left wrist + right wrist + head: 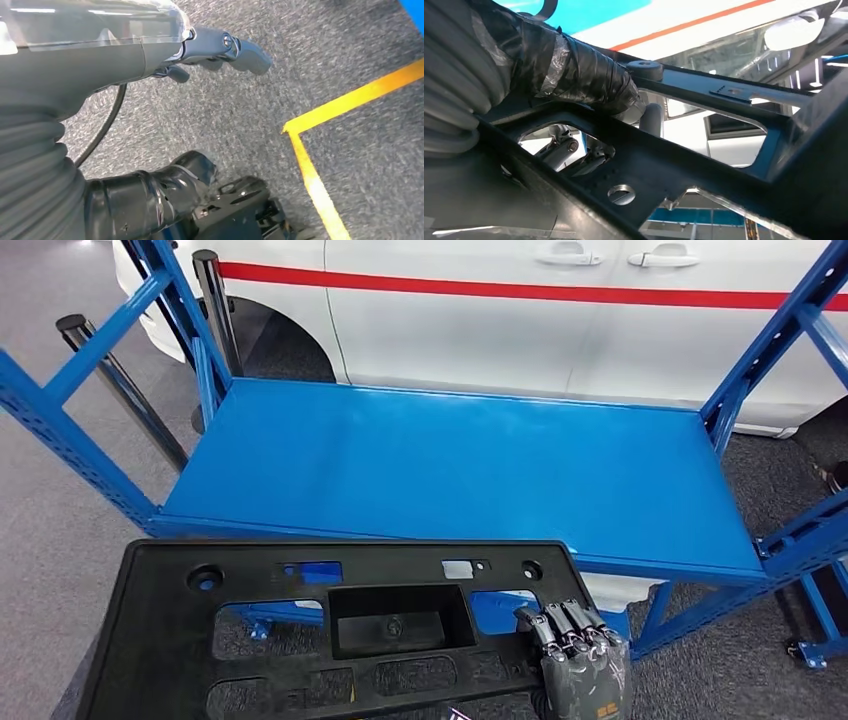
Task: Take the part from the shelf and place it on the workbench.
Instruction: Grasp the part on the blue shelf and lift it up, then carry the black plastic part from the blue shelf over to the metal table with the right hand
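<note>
Over the part's (340,640) right edge curl the right hand's (580,660) fingers (560,625).

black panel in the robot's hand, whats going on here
The robot's right hand grips the black panel by its near right part, fingers hooked through an opening. The panel is held in front of the blue shelf, not resting on it. The left hand hangs over the grey floor, holding nothing.

Black part (330,630), blue shelf (450,465)
</note>
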{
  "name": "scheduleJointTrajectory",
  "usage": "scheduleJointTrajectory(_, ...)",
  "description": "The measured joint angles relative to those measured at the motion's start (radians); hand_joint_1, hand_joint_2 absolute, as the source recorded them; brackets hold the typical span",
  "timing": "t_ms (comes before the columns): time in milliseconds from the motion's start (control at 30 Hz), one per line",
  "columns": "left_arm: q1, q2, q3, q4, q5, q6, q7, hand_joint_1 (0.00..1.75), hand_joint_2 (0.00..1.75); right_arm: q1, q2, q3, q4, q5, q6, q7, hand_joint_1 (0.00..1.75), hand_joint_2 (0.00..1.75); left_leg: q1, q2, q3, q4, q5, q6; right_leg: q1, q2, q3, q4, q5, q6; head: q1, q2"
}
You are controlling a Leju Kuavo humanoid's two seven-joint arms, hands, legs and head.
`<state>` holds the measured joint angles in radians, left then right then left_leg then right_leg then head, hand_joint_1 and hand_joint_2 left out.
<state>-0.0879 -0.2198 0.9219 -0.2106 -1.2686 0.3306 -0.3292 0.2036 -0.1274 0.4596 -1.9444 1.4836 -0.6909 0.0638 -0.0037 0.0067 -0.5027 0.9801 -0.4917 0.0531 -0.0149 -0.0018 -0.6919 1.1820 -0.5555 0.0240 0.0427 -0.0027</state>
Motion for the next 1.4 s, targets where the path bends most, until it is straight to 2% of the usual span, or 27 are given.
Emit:
scheduleJointTrajectory(33,0.000,0.000,0.000,0.000,0.000,0.000,0.000,0.00,1.75,0.000,0.000,0.000,0.000,0.000,0.000,0.000,1.75,1.75,-0.002,0.001,-0.015,0.003,0.010,0.003,0.000,0.000,-0.011,0.063,-0.040,0.001,0.000,0.000)
scheduleJointTrajectory(67,0.000,0.000,0.000,0.000,0.000,0.000,0.000,0.00,1.75,0.000,0.000,0.000,0.000,0.000,0.000,0.000,1.75,1.75,-0.004,0.002,-0.032,0.007,0.019,0.003,0.000,0.000,-0.014,0.113,-0.057,0.001,0.000,0.000)
scheduleJointTrajectory(133,0.001,0.000,0.001,0.000,0.000,0.000,0.000,0.00,1.75,0.000,0.000,0.000,0.000,0.000,0.000,0.000,1.75,1.75,-0.005,0.004,-0.067,0.018,0.035,0.001,0.000,0.000,0.017,0.131,-0.024,0.001,0.000,0.000)
scheduleJointTrajectory(200,0.000,0.000,0.001,0.000,0.000,0.000,0.000,0.00,1.75,-0.001,0.000,0.000,0.000,0.000,0.000,0.000,1.75,1.75,-0.005,0.004,-0.097,0.034,0.047,-0.005,-0.001,0.000,0.106,0.032,0.018,-0.001,0.000,0.000)
scheduleJointTrajectory(267,0.001,0.000,0.001,0.000,0.000,0.000,-0.001,0.00,1.75,-0.002,0.000,0.000,0.000,-0.001,0.000,-0.002,1.75,1.75,-0.008,0.003,-0.116,0.050,0.057,-0.013,0.002,0.001,0.193,-0.098,0.005,-0.007,0.000,0.000)
scheduleJointTrajectory(300,0.001,0.000,0.001,0.000,0.000,0.000,-0.001,0.00,1.75,-0.002,0.000,0.000,0.000,-0.001,0.000,-0.003,1.75,1.75,-0.009,0.003,-0.121,0.054,0.063,-0.018,0.004,0.002,0.213,-0.135,-0.007,-0.012,-0.001,0.000)
scheduleJointTrajectory(367,0.002,0.000,0.002,0.000,-0.001,0.000,-0.002,0.00,1.75,-0.001,0.000,0.000,0.000,-0.002,0.000,-0.006,1.75,1.75,-0.008,0.001,-0.128,0.057,0.075,-0.028,0.006,0.001,0.212,-0.155,-0.005,-0.025,0.000,0.000)
scheduleJointTrajectory(400,0.002,0.000,0.002,0.000,-0.001,0.000,-0.003,0.00,1.75,-0.001,0.000,0.000,0.000,-0.002,0.000,-0.008,1.75,1.75,-0.006,-0.001,-0.134,0.063,0.067,-0.034,0.005,-0.001,0.204,-0.156,0.004,-0.034,0.000,0.000)
scheduleJointTrajectory(433,0.003,0.000,0.002,0.000,-0.001,-0.001,-0.003,0.00,1.75,-0.002,0.000,-0.001,0.000,-0.002,0.000,-0.010,1.75,1.75,-0.005,-0.003,-0.142,0.082,0.040,-0.040,0.004,-0.003,0.194,-0.158,0.015,-0.043,-0.001,0.000)
scheduleJointTrajectory(533,0.004,0.000,0.003,0.000,-0.001,-0.001,-0.003,0.00,1.75,-0.001,0.001,-0.001,0.000,-0.003,0.000,-0.016,1.75,1.75,0.001,-0.005,-0.181,0.242,-0.105,-0.055,0.005,-0.006,0.152,-0.158,0.048,-0.057,-0.003,0.000)
scheduleJointTrajectory(567,0.004,0.000,0.003,0.000,-0.001,-0.001,-0.003,0.00,1.75,-0.001,0.001,-0.001,0.000,-0.003,0.000,-0.017,1.75,1.75,0.002,-0.005,-0.188,0.299,-0.129,-0.056,0.007,-0.007,0.138,-0.156,0.060,-0.057,-0.003,0.000)
scheduleJointTrajectory(600,0.004,0.000,0.003,0.000,-0.002,-0.001,-0.003,0.00,1.75,-0.001,0.001,-0.001,0.000,-0.003,0.000,-0.018,1.75,1.75,0.002,-0.005,-0.183,0.332,-0.125,-0.056,0.008,-0.008,0.122,-0.154,0.071,-0.057,-0.003,0.000)
scheduleJointTrajectory(633,0.004,0.000,0.003,0.000,-0.002,-0.001,-0.003,0.00,1.75,-0.001,0.001,-0.001,0.000,-0.003,0.000,-0.018,1.75,1.75,0.002,-0.005,-0.164,0.333,-0.101,-0.054,0.009,-0.009,0.108,-0.151,0.081,-0.057,-0.003,0.000)
scheduleJointTrajectory(700,0.003,0.000,0.003,0.000,-0.002,-0.001,-0.003,0.00,1.75,-0.001,0.001,-0.001,0.000,-0.003,0.000,-0.018,1.75,1.75,0.001,-0.006,-0.076,0.234,-0.041,-0.045,0.010,-0.009,0.083,-0.145,0.098,-0.055,-0.003,0.000)
scheduleJointTrajectory(767,0.001,0.001,0.003,0.000,-0.002,-0.001,-0.003,0.00,1.75,-0.001,0.001,-0.001,0.000,-0.003,0.000,-0.018,1.75,1.75,-0.004,-0.007,0.030,0.076,-0.041,-0.035,0.011,-0.009,0.069,-0.141,0.114,-0.049,-0.003,0.000)
scheduleJointTrajectory(833,-0.001,0.001,0.003,0.000,-0.002,-0.001,-0.004,0.00,1.75,-0.002,0.001,-0.001,0.000,-0.003,0.000,-0.019,1.75,1.75,-0.011,-0.008,0.076,-0.008,-0.058,-0.027,0.010,-0.010,0.064,-0.145,0.133,-0.038,-0.003,0.000)
scheduleJointTrajectory(900,-0.001,0.000,0.003,0.000,-0.002,-0.001,-0.004,0.00,1.75,-0.001,0.001,-0.002,0.000,-0.004,0.000,-0.022,1.75,1.75,-0.010,-0.004,0.069,-0.024,-0.040,-0.018,0.008,-0.009,0.060,-0.149,0.142,-0.026,-0.003,0.000)
scheduleJointTrajectory(933,-0.001,0.000,0.003,0.000,-0.002,-0.001,-0.005,0.00,1.75,0.000,0.002,-0.003,0.000,-0.004,0.000,-0.025,1.75,1.75,-0.008,-0.001,0.061,-0.030,-0.027,-0.011,0.008,-0.007,0.055,-0.137,0.122,-0.022,-0.002,0.000)
scheduleJointTrajectory(1033,-0.002,0.000,0.003,0.000,-0.002,-0.001,-0.005,0.00,1.75,0.002,0.002,-0.006,0.000,-0.004,0.000,-0.036,1.75,1.75,-0.008,0.006,0.020,-0.030,0.010,0.007,0.005,-0.003,0.020,-0.002,-0.023,-0.013,-0.002,0.000)
scheduleJointTrajectory(1067,-0.002,0.000,0.003,0.000,-0.002,-0.002,-0.005,0.00,1.75,0.004,0.002,-0.008,0.000,-0.005,0.000,-0.039,1.75,1.75,-0.009,0.006,0.004,-0.025,0.020,0.008,0.003,-0.002,0.011,0.057,-0.053,-0.010,-0.002,0.000)
scheduleJointTrajectory(1100,-0.002,0.000,0.003,0.000,-0.002,-0.002,-0.005,0.00,1.75,0.005,0.002,-0.010,0.000,-0.005,0.000,-0.042,1.75,1.75,-0.009,0.007,-0.015,-0.017,0.029,0.007,0.000,-0.002,0.009,0.101,-0.055,-0.006,-0.002,0.000)
scheduleJointTrajectory(1133,-0.002,0.000,0.003,0.000,-0.003,-0.002,-0.006,0.00,1.75,0.006,0.003,-0.012,0.000,-0.007,0.000,-0.048,1.75,1.75,-0.010,0.007,-0.035,-0.008,0.037,0.005,-0.004,-0.002,0.020,0.120,-0.034,-0.003,-0.002,0.000)
scheduleJointTrajectory(1200,-0.002,0.000,0.003,0.000,-0.003,-0.002,-0.006,0.00,1.75,0.008,0.007,-0.019,0.000,-0.013,0.000,-0.063,1.75,1.75,-0.009,0.008,-0.076,0.017,0.049,-0.001,-0.014,-0.002,0.085,0.064,0.026,0.004,-0.002,0.000)
scheduleJointTrajectory(1233,-0.002,0.000,0.003,0.000,-0.003,-0.002,-0.006,0.00,1.75,0.008,0.012,-0.023,0.000,-0.020,0.000,-0.073,1.75,1.75,-0.010,0.007,-0.094,0.032,0.052,-0.005,-0.015,-0.002,0.133,0.000,0.030,0.006,-0.002,0.000)
scheduleJointTrajectory(1300,-0.002,0.000,0.004,0.000,-0.003,-0.001,-0.006,0.00,1.75,0.011,0.025,-0.036,0.000,-0.039,0.000,-0.101,1.75,1.75,-0.012,0.006,-0.117,0.056,0.060,-0.016,-0.013,-0.001,0.200,-0.108,0.000,0.000,-0.003,0.000)
scheduleJointTrajectory(1333,-0.002,0.000,0.004,0.000,-0.002,-0.001,-0.007,0.00,1.75,0.013,0.032,-0.044,0.001,-0.051,0.000,-0.119,1.75,1.75,-0.012,0.005,-0.123,0.061,0.066,-0.022,-0.008,0.000,0.210,-0.132,-0.014,-0.006,-0.003,0.000)
scheduleJointTrajectory(1400,0.000,0.000,0.005,0.000,-0.002,0.000,-0.007,0.00,1.75,0.020,0.051,-0.064,0.001,-0.082,0.000,-0.168,1.75,1.75,-0.007,0.004,-0.131,0.065,0.074,-0.035,-0.006,-0.002,0.198,-0.141,-0.004,-0.025,-0.003,0.000)
